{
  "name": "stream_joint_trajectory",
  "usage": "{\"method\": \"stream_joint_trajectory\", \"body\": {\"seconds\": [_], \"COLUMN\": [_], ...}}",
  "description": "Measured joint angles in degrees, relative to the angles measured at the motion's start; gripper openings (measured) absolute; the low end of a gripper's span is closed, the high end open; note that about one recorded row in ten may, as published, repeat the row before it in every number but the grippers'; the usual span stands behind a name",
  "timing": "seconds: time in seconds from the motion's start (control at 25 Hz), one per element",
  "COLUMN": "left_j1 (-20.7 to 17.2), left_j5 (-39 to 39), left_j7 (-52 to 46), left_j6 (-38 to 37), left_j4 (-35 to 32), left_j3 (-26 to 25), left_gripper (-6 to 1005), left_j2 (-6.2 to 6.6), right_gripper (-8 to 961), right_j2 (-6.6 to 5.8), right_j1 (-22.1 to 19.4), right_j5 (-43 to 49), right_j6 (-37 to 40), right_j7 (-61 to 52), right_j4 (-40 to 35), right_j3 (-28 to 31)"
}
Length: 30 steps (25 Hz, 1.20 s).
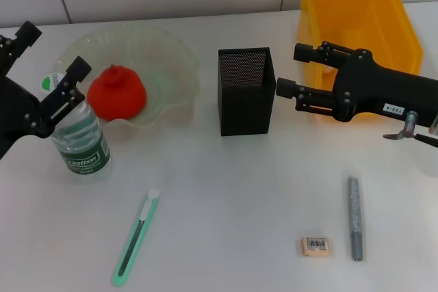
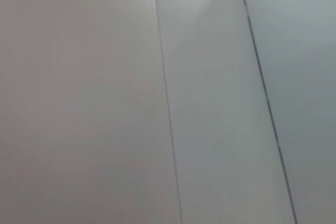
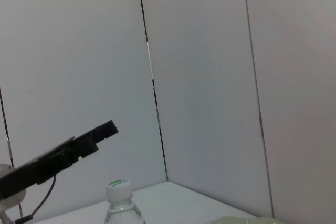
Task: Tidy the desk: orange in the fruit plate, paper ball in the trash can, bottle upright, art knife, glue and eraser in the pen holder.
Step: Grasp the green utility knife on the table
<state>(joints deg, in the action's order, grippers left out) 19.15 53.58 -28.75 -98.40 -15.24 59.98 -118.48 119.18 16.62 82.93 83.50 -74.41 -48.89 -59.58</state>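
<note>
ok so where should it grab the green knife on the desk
Grip the green knife around the middle of its long handle, coming straight down from above. It lies flat and slightly slanted on the desk, so the fingers should close across its narrow width.

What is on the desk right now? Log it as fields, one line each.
bottle: upright, near the plate
orange: in the plate
holder: mid-desk, nothing seen inside
bin: far right, behind the right claw
knife: flat, near front left
eraser: flat, front right
glue: flat, right of the eraser
left claw: open, beside the bottle's top
right claw: open, between holder and bin
</note>
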Motion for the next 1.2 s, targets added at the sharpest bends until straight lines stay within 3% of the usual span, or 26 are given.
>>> {"method": "stream_joint_trajectory", "body": {"seconds": [0.28, 0.44, 0.68, 1.2], "left_j1": [0.0, 0.3, 0.7, -1.9], "left_j5": [3.8, 15.1, 25.5, 37.9], "left_j7": [-7.2, -17.9, -31.5, -42.4], "left_j6": [-0.6, -0.7, -0.5, 0.3], "left_j4": [-6.2, -16.9, -26.3, -32.2], "left_j3": [1.1, 1.1, 0.5, -2.1], "left_gripper": [789, 784, 775, 757], "left_j2": [0.30, 0.49, 0.70, 0.50], "right_gripper": [766, 766, 767, 767], "right_j2": [0.00, 0.00, -0.05, -0.09], "right_j1": [0.0, 0.0, 0.1, -1.9], "right_j5": [0.3, 0.4, 1.3, 13.0], "right_j6": [0.0, 0.0, -0.1, 5.1], "right_j7": [0.1, 0.1, 0.2, 3.8], "right_j4": [0.4, 0.9, 1.1, -2.1], "right_j3": [0.0, 0.0, 0.0, -0.1]}}
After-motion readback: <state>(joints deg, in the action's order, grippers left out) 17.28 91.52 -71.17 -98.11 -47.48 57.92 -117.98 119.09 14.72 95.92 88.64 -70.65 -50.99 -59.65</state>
